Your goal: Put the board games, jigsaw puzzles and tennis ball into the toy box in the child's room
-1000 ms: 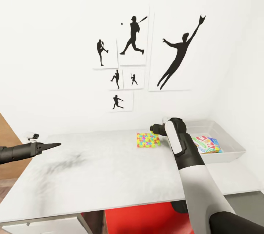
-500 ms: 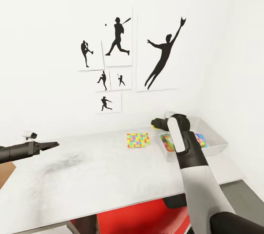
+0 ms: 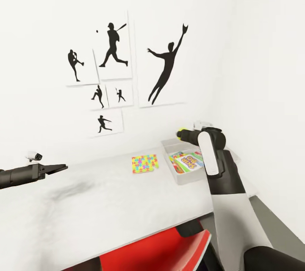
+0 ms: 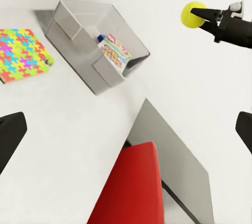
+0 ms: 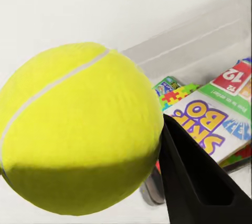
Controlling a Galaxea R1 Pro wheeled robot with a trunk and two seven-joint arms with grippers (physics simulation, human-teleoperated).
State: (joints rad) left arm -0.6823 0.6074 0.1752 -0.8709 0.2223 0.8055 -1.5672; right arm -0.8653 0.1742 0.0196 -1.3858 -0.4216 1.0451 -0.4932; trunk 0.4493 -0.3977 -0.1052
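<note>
My right gripper (image 3: 181,134) is shut on the yellow-green tennis ball (image 3: 182,130), holding it in the air above the far left part of the toy box (image 3: 183,177). The ball (image 5: 79,129) is large in the right wrist view, with the box's contents below it. In the grey toy box (image 4: 105,74) lie the SKIP-BO board game (image 3: 189,161) and, under it, a jigsaw puzzle (image 5: 176,93). A second jigsaw puzzle (image 3: 145,163) lies flat on the table (image 3: 106,203), just left of the box. My left gripper (image 3: 62,166) hovers open over the table's left part, holding nothing.
A red chair (image 3: 156,250) is tucked under the table's near edge. Black athlete posters (image 3: 165,67) hang on the white wall behind. The side wall stands close to the right of the toy box. A lower grey unit (image 4: 178,171) sits beside the table.
The camera has turned right, so the whole scene has slid left. My right gripper has carried the tennis ball from beside the loose puzzle to over the toy box.
</note>
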